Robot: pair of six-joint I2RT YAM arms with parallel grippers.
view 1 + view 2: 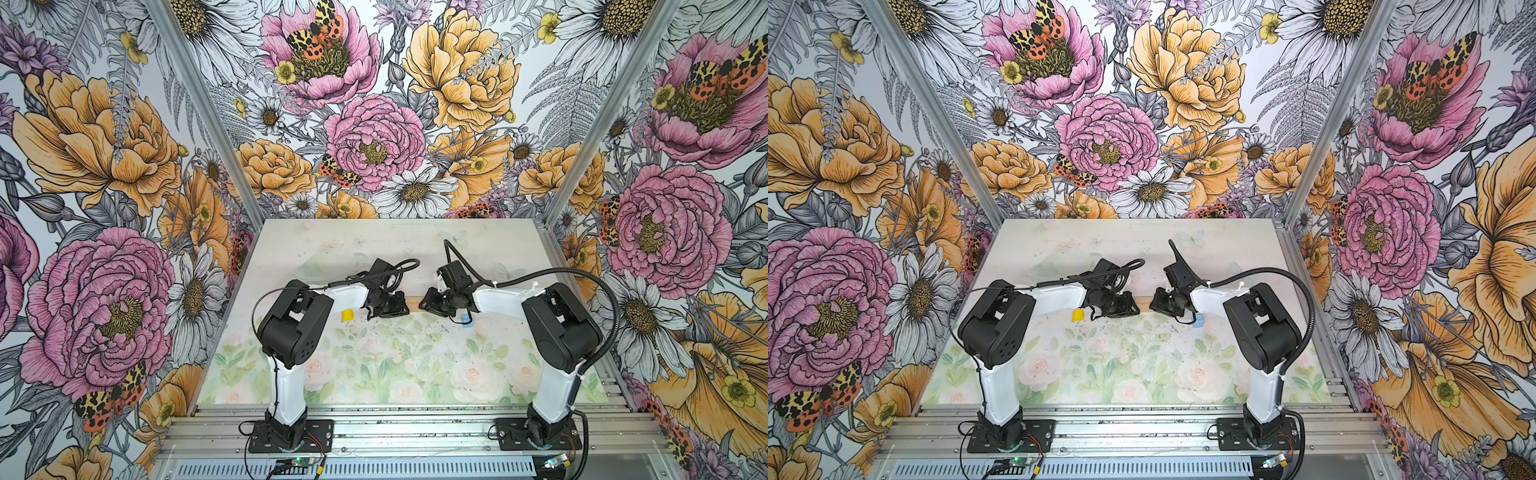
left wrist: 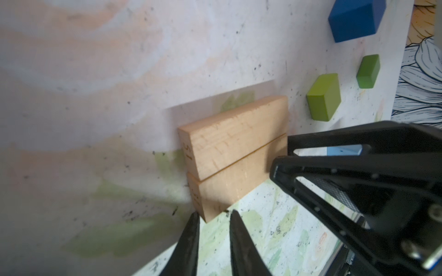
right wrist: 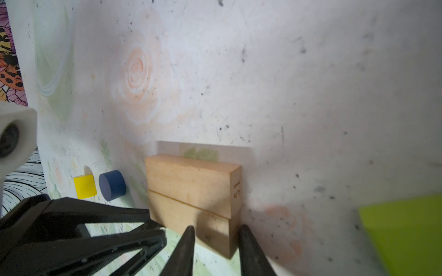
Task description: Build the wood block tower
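Note:
Two tan bars [image 2: 239, 148] [image 3: 191, 186] rest long edge to long edge as one slab at mid-table. Only a sliver of them [image 1: 414, 302] shows between the grippers in the top views. My left gripper [image 2: 214, 215] is open, its tips straddling one end corner of the nearer bar. At the opposite end my right gripper [image 3: 215, 228] is open round that bar's corner. A yellow half-round [image 1: 347, 315] and a blue cylinder [image 3: 112, 185] lie by the left arm. A light blue cube [image 1: 467, 325] sits under the right wrist. Two green cubes [image 2: 324, 98] [image 2: 368, 71] and a dark blue cube [image 2: 354, 19] lie beyond it.
Flowered walls [image 1: 124, 208] close in the table [image 1: 374, 365] on three sides. Both arm bases [image 1: 291, 432] [image 1: 540, 432] stand on the front rail. The right arm hides the green and dark blue cubes in both top views.

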